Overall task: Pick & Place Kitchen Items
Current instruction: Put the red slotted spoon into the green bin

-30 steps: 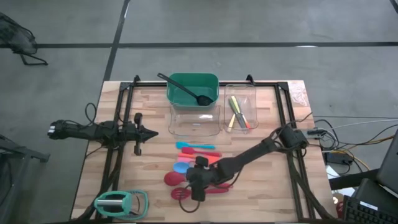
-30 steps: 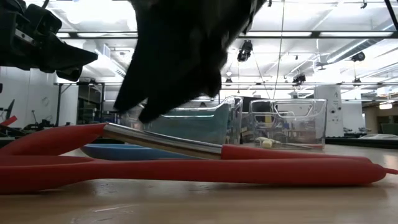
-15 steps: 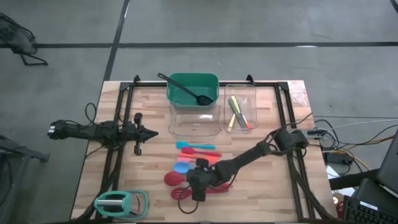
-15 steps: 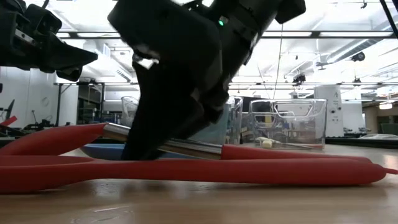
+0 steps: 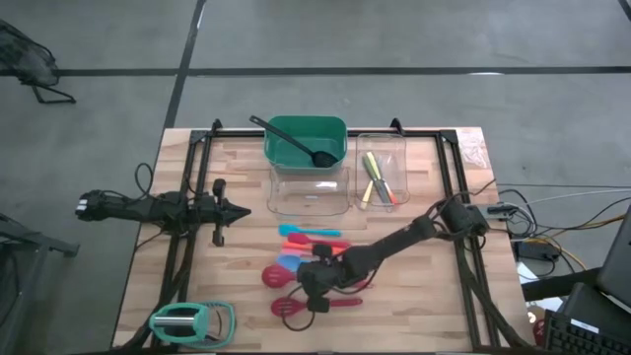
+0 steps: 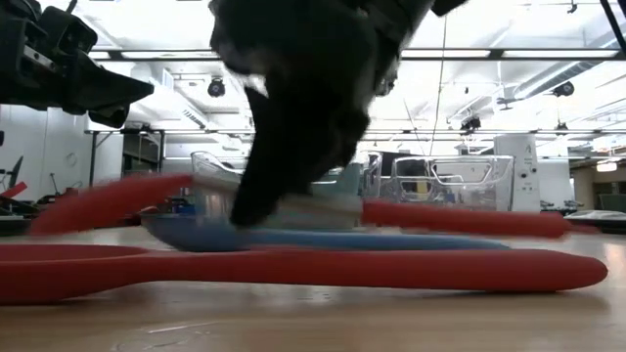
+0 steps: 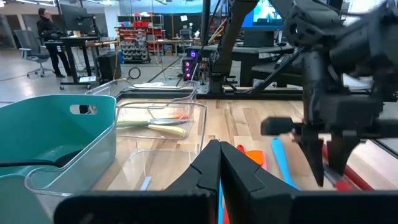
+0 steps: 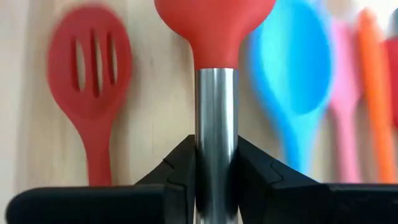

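Note:
Several slim utensils lie flat on the table's middle: a red slotted turner (image 5: 288,308), a blue spoon (image 5: 289,262), and pink and orange pieces (image 5: 315,237). My right gripper (image 5: 315,281) is shut on a red spoon with a steel neck (image 5: 275,276), just above them. The red spoon also shows in the low view (image 6: 108,196), above the turner (image 6: 293,269). My left gripper (image 5: 242,209) is shut and empty, high over the table's left; the left wrist view shows its fingers (image 7: 219,162) together. My right gripper pinches the spoon's steel neck (image 8: 216,106) between its two fingers, just behind the red bowl (image 8: 214,25). The fingers come from above and lie across the spoon. The spoon hangs about level, lifted clear of the table (image 6: 313,210).
A green bin (image 5: 306,140) with a black ladle stands at the back. In front of it is a clear bin (image 5: 309,190), and to the right a clear bin (image 5: 381,177) holding yellow and orange utensils. A mint-green gadget (image 5: 192,320) lies at the near left.
My right gripper has come down onto the red spoon's steel neck, taken hold and risen again. The spoon has gone from lying slanted over the other utensils to hanging clear of them, and has shifted a little toward the far edge.

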Action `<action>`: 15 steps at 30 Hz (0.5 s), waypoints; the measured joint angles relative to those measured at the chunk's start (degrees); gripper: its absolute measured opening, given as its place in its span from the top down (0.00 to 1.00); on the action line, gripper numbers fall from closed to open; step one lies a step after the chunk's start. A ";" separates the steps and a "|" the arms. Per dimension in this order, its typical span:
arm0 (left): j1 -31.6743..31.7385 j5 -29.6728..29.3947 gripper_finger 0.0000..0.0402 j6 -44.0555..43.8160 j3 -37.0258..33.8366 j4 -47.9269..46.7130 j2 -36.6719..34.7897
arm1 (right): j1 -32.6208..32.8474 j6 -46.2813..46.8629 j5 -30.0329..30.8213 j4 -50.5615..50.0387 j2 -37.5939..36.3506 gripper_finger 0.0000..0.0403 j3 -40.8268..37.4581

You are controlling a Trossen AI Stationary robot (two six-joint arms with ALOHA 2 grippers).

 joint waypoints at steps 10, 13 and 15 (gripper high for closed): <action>-0.01 0.00 0.98 -0.02 0.01 0.00 0.02 | -1.02 -5.50 6.12 -4.56 -7.66 0.81 2.89; -0.02 0.00 0.98 0.00 0.00 -0.03 0.02 | -1.76 -9.49 9.08 -4.65 -10.20 0.83 3.06; 0.00 0.00 0.98 0.00 0.00 -0.05 0.00 | -2.40 -11.24 9.99 -4.67 -11.61 0.83 3.04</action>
